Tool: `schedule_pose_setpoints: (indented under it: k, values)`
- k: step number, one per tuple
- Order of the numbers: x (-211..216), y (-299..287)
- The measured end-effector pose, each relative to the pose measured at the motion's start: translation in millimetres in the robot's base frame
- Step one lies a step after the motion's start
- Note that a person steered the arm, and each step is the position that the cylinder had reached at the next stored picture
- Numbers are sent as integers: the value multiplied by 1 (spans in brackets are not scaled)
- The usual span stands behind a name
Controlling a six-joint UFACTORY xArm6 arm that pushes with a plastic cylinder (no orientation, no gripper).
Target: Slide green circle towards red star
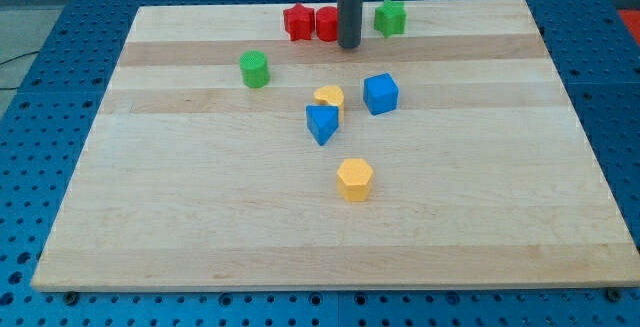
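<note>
Leftmost on the wooden board (200, 237): green circle (254, 69), a short cylinder, upper left of centre, standing alone. Up and to the view's right of it, near the top edge: red star (298, 21), touching or nearly touching a second red block (326, 23), shape partly hidden behind the rod. Just right of that: my tip (348, 44), resting on the board. No jaws here, only a plain rod, nothing held.

Key relation: green circle well to the view's left of my tip and slightly lower; red star between the two but higher. Push line from circle to star running up and to the right, so probably a need to come round to the circle's lower-left side first.

Further right: green block (390, 17), angular, near the top edge.

Count, left to right: two green, two red, two blue (triangular blue block (321, 124), blue cube (380, 94)), two yellow (yellow block (329, 97) behind the triangle, yellow hexagon (354, 179) lowest). Eight in all.
</note>
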State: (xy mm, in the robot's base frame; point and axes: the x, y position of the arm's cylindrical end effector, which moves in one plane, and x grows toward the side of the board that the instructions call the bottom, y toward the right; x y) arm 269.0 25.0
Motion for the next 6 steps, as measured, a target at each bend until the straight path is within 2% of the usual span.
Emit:
schedule_pose_setpoints:
  k: [1,3,4,5,6]
  values:
    - [-22,15]
    - [-35,128]
    - [28,20]
    - [100,-58]
    - [128,-115]
